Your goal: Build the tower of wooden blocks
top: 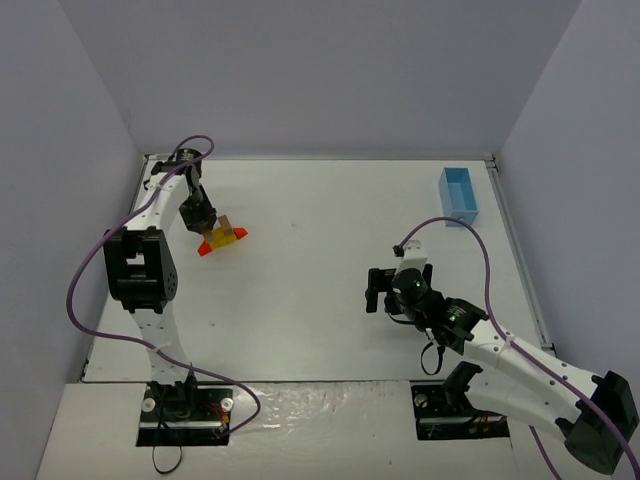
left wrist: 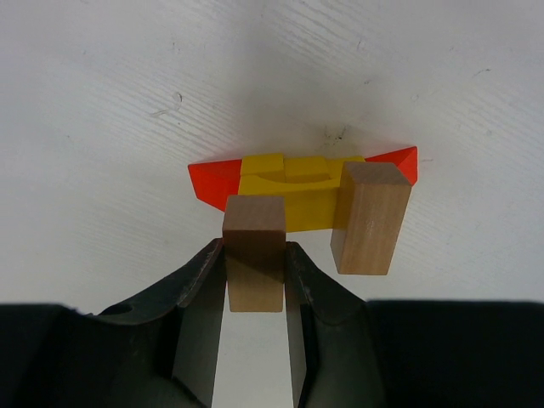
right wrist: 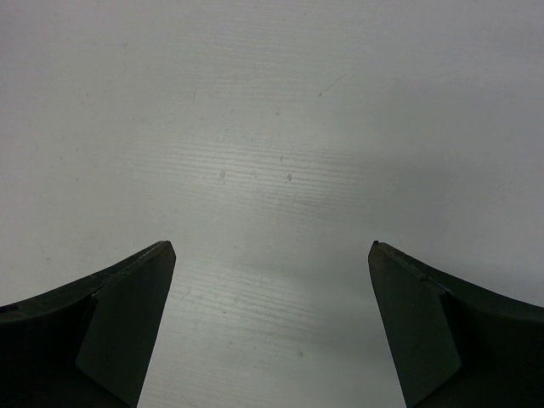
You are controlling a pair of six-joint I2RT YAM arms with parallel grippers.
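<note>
Left hand [left wrist: 253, 259] pinching tan block [left wrist: 254, 234], beside wood block tower [left wrist: 289, 202]

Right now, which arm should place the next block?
Left. The left pincer grips a tan block at the stack; the right pincer is open, empty, far off.

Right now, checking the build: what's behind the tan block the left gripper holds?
A yellow piece flanked by red wedges; the tan block covers its lower left part.
</note>
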